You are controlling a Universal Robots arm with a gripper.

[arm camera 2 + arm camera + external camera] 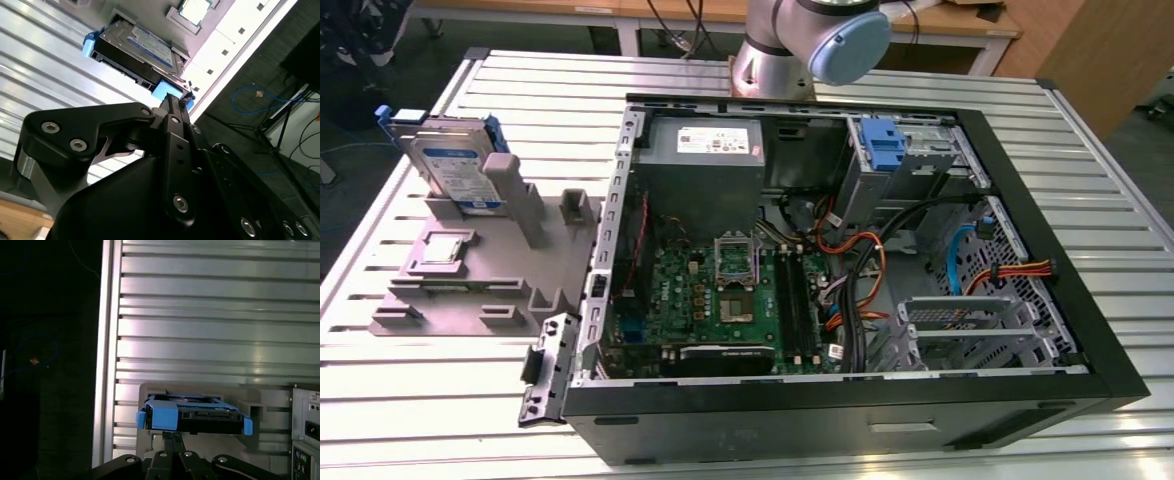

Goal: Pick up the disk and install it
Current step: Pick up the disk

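The disk [458,165] stands on edge in a grey fixture [467,275] on the exterior view's left, a silver drive with a white-and-blue label in a blue carrier. In both wrist views the disk [137,47] [192,416] lies just beyond the black fingertips. My gripper [173,106] [172,436] is shut with nothing between its fingers. It points at the blue end of the carrier and stays apart from it.
An open computer case [1067,330] fills the middle of the slatted metal table [1121,200], with a blue carrier [887,145] in a far bay and a metal cage [974,325] near the front. The arm's base [807,40] stands behind the case.
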